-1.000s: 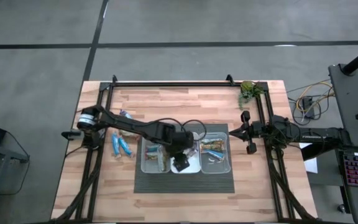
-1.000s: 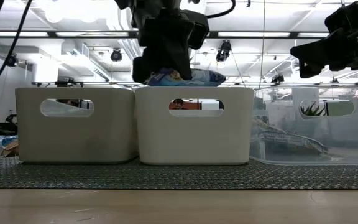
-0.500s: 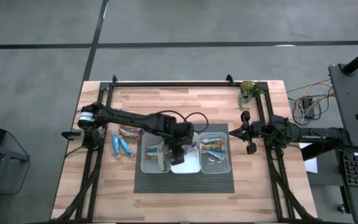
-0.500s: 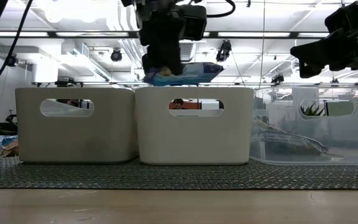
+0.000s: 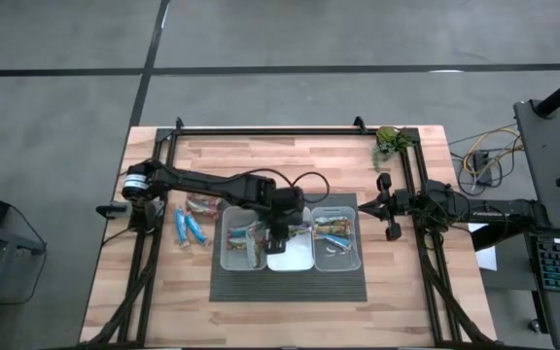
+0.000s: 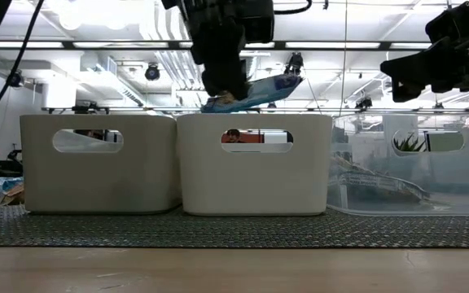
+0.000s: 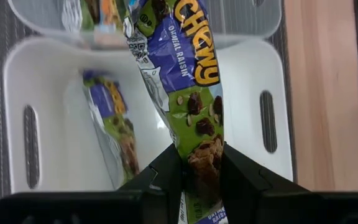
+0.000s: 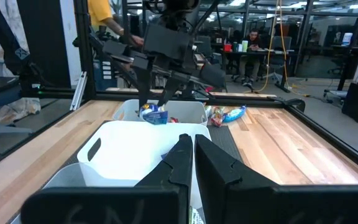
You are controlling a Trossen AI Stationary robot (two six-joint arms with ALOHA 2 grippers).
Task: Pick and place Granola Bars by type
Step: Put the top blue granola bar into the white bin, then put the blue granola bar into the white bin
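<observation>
My left gripper point(image 5: 278, 231) hangs over the middle white bin point(image 5: 291, 259), shut on a blue-and-green wrapped granola bar point(image 6: 255, 91). In the left wrist view, one bar of the same kind point(image 7: 109, 121) lies flat on that bin's floor. The left bin point(image 5: 240, 245) and the clear right bin point(image 5: 337, 240) each hold several bars. Blue bars point(image 5: 190, 227) and tan ones point(image 5: 200, 204) lie loose on the wood left of the bins. My right gripper point(image 5: 363, 205) waits, shut, above the table to the right of the bins. My left gripper point(image 7: 201, 155) pinches the bar between its two fingers near one end point(image 7: 202, 152), coming from above and pointing down. The bar is lifted clear above the middle bin's rim point(image 6: 255, 116). It sticks out sideways, tilted, with its free end point(image 6: 290, 81) higher.
The three bins stand side by side on a dark mat point(image 5: 290, 285). A green plant point(image 5: 389, 142) sits at the far right corner. Black frame rails point(image 5: 261, 131) run along the table's far, left and right sides. Bare wood lies near and far of the mat.
My left gripper moved toward the table's far edge, from the middle bin's near end to over its middle, staying shut on the bar. The bar went from about level to tilted, its free end swinging upward.
</observation>
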